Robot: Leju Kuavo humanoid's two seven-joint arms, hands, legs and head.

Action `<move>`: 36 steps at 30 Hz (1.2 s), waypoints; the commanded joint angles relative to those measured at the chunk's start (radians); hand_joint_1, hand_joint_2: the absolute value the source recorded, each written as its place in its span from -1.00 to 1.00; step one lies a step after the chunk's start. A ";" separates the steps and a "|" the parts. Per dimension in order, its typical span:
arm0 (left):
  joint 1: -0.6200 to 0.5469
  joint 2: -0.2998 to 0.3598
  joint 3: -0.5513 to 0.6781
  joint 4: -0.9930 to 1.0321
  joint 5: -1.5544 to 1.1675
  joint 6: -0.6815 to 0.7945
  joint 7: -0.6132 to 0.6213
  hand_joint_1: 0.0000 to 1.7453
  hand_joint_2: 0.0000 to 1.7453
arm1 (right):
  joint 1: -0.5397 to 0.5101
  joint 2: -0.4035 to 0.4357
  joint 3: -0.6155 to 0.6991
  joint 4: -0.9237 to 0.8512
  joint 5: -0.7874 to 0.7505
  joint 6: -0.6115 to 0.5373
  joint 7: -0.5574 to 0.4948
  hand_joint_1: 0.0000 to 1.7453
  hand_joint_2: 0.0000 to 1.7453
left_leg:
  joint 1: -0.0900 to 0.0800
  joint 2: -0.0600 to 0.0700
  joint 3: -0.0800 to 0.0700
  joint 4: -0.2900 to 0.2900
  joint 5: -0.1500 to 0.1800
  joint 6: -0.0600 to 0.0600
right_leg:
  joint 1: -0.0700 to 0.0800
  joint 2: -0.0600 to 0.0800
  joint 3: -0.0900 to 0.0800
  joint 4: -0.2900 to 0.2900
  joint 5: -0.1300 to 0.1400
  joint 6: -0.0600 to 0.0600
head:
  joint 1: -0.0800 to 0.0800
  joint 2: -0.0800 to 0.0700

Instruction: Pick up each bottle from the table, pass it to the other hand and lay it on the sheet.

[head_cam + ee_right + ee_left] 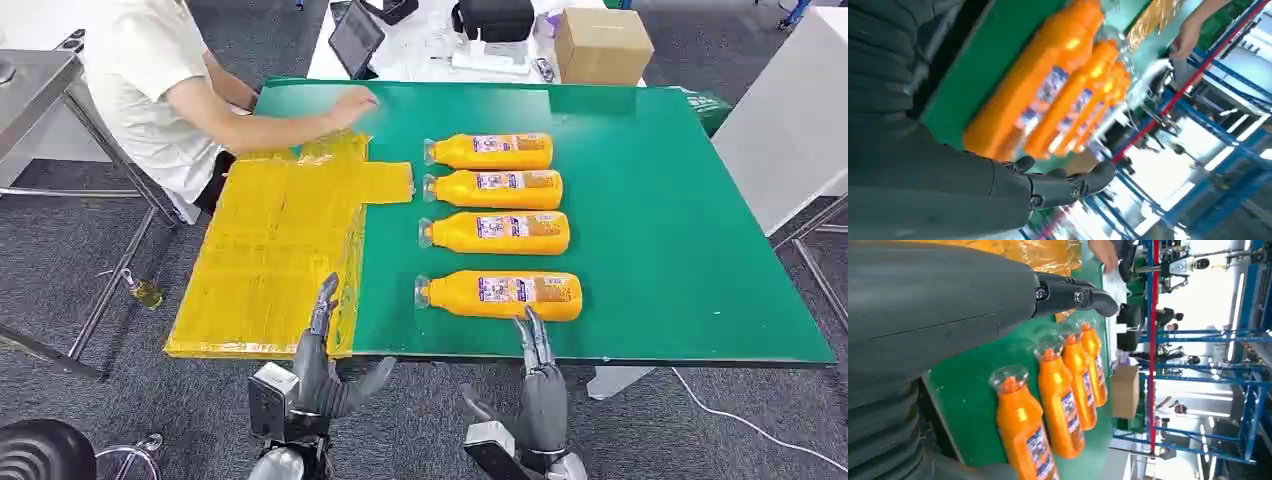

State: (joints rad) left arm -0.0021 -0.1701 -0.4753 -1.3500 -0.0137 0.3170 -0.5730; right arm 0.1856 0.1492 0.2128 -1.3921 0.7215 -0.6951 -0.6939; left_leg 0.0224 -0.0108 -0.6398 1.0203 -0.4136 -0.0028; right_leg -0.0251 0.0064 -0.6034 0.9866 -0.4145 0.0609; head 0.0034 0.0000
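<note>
Several orange bottles lie in a row on the green table (660, 230), caps to the left; the nearest bottle (500, 295) (1023, 427) (1033, 85) is by the front edge. The yellow sheet (275, 250) (1048, 252) covers the table's left side. My left hand (322, 365) (1068, 292) is at the front edge over the sheet's corner, fingers straight, holding nothing. My right hand (540, 385) (1068, 182) is just in front of the nearest bottle, fingers straight, holding nothing.
A person (160, 90) sits at the table's left and reaches a hand (350, 105) over the sheet's far end. A cardboard box (603, 45), a tablet (355, 38) and other gear stand behind the table. A white table (790, 120) is at the right.
</note>
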 commanded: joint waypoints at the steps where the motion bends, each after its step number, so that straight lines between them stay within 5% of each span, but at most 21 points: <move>1: -0.064 0.017 -0.004 0.050 0.004 -0.019 0.006 -1.00 1.00 | -0.059 0.010 -0.153 -0.082 0.241 -0.003 -0.004 -1.00 1.00 | -0.001 0.002 0.002 0.000 -0.001 0.001 | 0.000 0.000 0.002 0.000 0.000 -0.002 | 0.000 0.000; 15: -0.084 -0.005 -0.001 0.074 -0.001 -0.051 0.009 -1.00 1.00 | -0.226 -0.298 0.133 0.101 0.343 0.043 0.392 -1.00 1.00 | 0.000 0.003 0.004 -0.001 -0.001 0.002 | 0.000 0.002 0.004 -0.002 0.001 -0.002 | 0.000 0.000; 23: -0.096 -0.016 -0.006 0.083 0.003 -0.065 0.010 -1.00 1.00 | -0.316 -0.333 0.183 0.222 0.336 0.166 0.459 -1.00 1.00 | 0.000 0.003 0.007 -0.001 -0.001 0.002 | 0.001 0.002 0.007 -0.002 0.000 -0.003 | 0.000 0.000; 36: -0.101 -0.016 -0.012 0.088 0.008 -0.075 0.012 -1.00 1.00 | -0.345 -0.331 0.188 0.268 0.316 0.178 0.460 -1.00 1.00 | -0.001 0.002 0.004 -0.001 -0.001 0.001 | 0.000 0.000 0.004 -0.001 0.000 -0.002 | 0.000 0.000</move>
State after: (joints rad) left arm -0.0671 -0.1930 -0.4784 -1.3252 -0.0126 0.2495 -0.5688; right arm -0.0999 -0.1659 0.3525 -1.2330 1.0433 -0.5375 -0.2399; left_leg 0.0221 -0.0106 -0.6398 1.0205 -0.4135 -0.0026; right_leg -0.0254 0.0065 -0.6030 0.9866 -0.4139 0.0614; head 0.0031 0.0000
